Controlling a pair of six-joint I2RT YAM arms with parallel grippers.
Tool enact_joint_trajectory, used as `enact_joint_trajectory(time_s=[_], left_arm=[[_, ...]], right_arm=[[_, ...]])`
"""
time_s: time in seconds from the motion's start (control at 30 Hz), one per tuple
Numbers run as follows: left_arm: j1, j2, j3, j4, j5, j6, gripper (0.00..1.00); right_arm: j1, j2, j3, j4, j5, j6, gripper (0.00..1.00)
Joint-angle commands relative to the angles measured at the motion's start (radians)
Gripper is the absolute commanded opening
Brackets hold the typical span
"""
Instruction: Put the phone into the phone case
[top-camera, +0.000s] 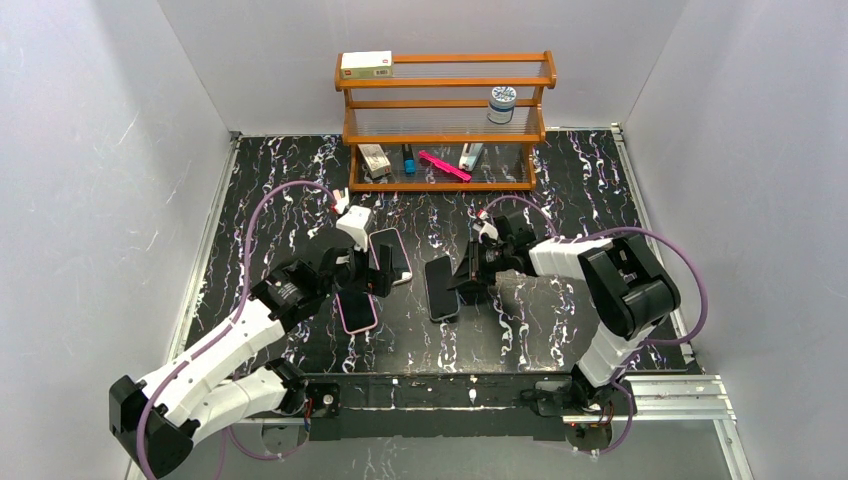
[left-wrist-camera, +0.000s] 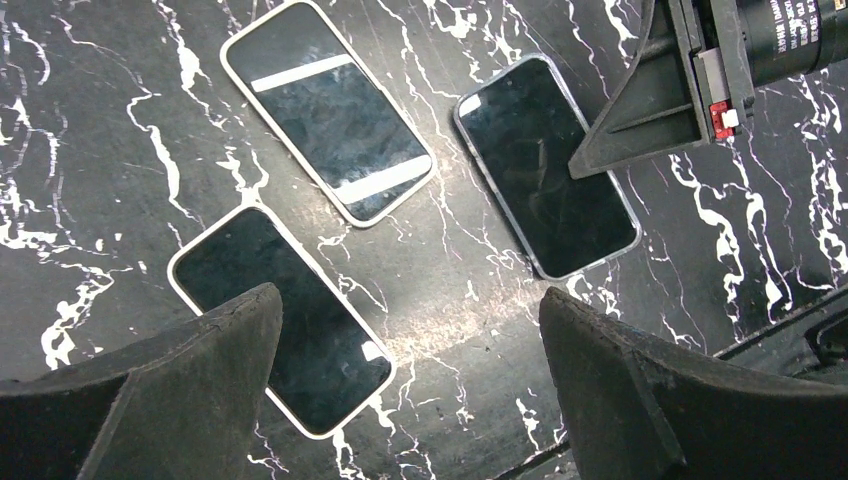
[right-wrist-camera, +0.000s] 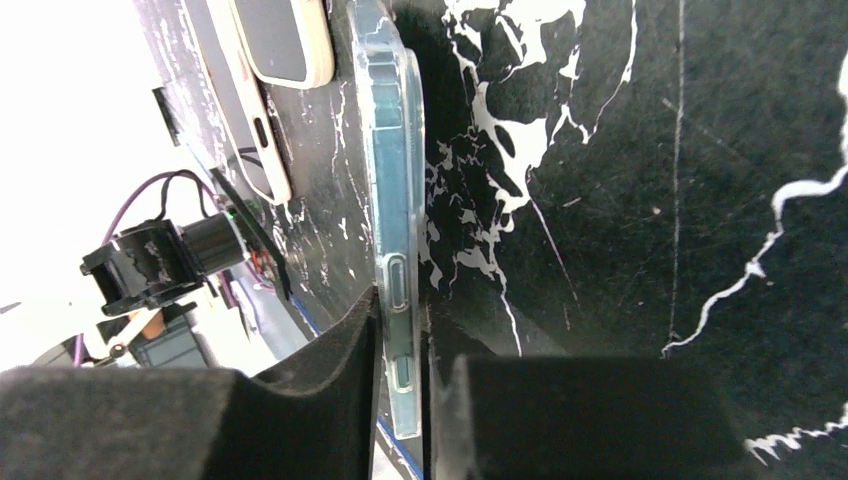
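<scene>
The right gripper (right-wrist-camera: 405, 340) is pinched narrow on the long edge of the clear case (top-camera: 441, 288), which lies on the table (top-camera: 560, 200) near its middle; whether a phone already sits in it I cannot tell. The left gripper (left-wrist-camera: 410, 300) hangs spread wide, holding nothing, over the near phone (left-wrist-camera: 280, 320), with the far phone (left-wrist-camera: 327, 110) just beyond, both left of the case and apart from it

Overhead looks down from behind — close wrist views share the table (top-camera: 550, 335).
</scene>
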Motion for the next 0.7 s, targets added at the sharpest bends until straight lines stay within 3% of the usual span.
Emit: enact_joint_trajectory(time_s=[0.0, 0.1, 0.4, 0.5, 0.6, 0.67], left_arm=[[-0.001, -0.023, 0.002, -0.029, -0.085, -0.003, 0.98], [-0.001, -0.010, 0.011, -0.032, -0.088, -0.022, 0.98], [-0.001, 0.000, 0.067, -0.079, -0.096, -0.129, 0.98], [-0.001, 0.006, 0.102, -0.093, -0.087, -0.172, 0.98], [0.000, 0.009, 0.153, -0.107, -0.083, -0.210, 0.98], [0.000, 0.013, 0.199, -0.122, -0.088, -0.223, 0.98]], right_arm=[[-0.002, 0.021, 0.091, -0.145, 0.083, -0.068, 0.30], [-0.001, 0.005, 0.134, -0.257, 0.182, -0.097, 0.44], [-0.001, -0.135, 0.136, -0.328, 0.221, -0.114, 0.64], [-0.001, -0.203, 0.137, -0.340, 0.213, -0.125, 0.76], [-0.001, -0.302, 0.165, -0.382, 0.241, -0.136, 0.97], [-0.001, -0.363, 0.199, -0.413, 0.265, -0.146, 0.99]])
